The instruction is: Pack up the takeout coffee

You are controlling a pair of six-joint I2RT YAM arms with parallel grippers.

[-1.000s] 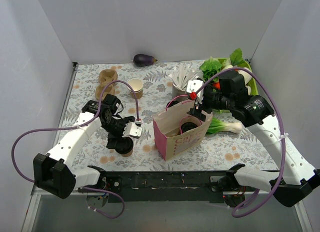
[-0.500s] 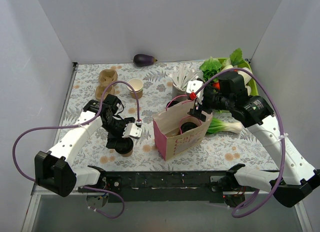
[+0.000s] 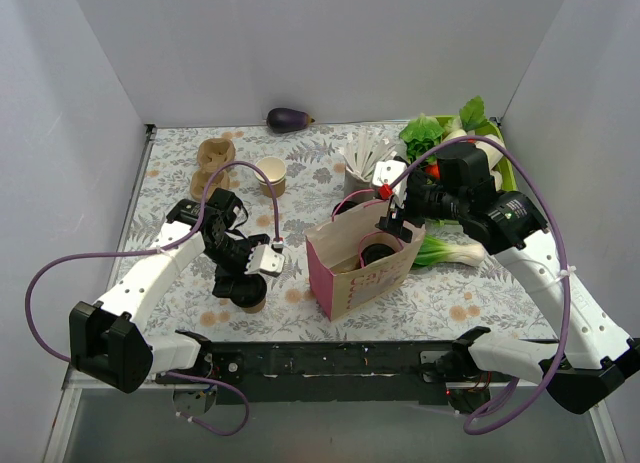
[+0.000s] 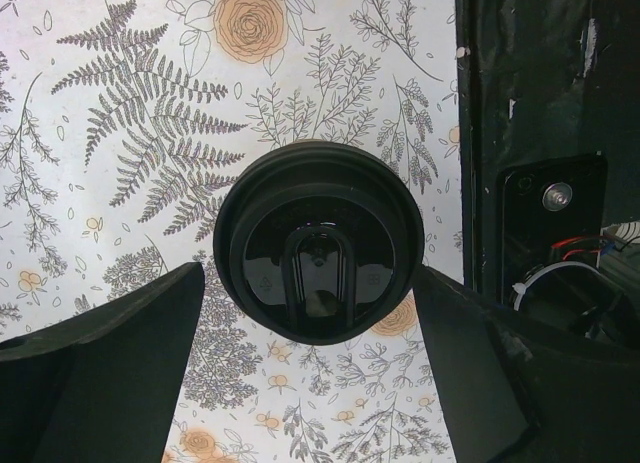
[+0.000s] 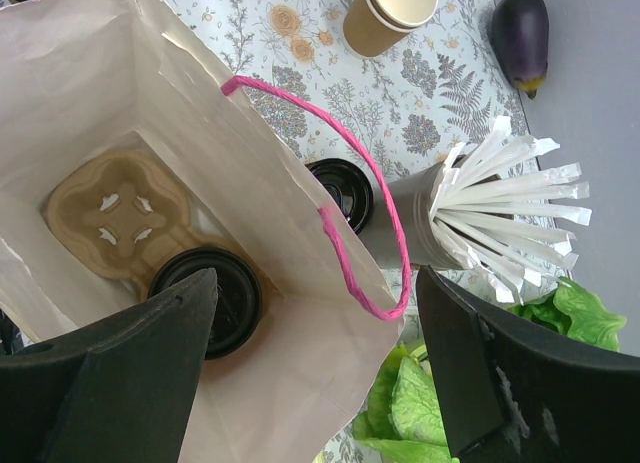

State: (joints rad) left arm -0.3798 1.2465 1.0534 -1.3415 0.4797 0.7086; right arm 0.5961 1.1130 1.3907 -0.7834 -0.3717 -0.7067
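A takeout coffee (image 4: 318, 241), a kraft cup with a black lid, stands on the floral cloth near the front left (image 3: 252, 303). My left gripper (image 3: 243, 281) is open right above it, one finger (image 4: 100, 363) on each side of the lid, not touching. A second lidded coffee (image 5: 205, 298) sits in a pulp carrier (image 5: 112, 211) inside the open paper bag (image 3: 350, 283). A third black lid (image 5: 340, 193) shows just behind the bag. My right gripper (image 3: 395, 221) is open and empty over the bag's mouth (image 5: 315, 283).
A dark grey cup of white sticks (image 3: 362, 168) stands behind the bag. An open lidless paper cup (image 3: 272, 173) and a pulp carrier (image 3: 213, 155) are at back left, an eggplant (image 3: 290, 119) at the back wall. Greens in a tray (image 3: 500, 153) lie at right.
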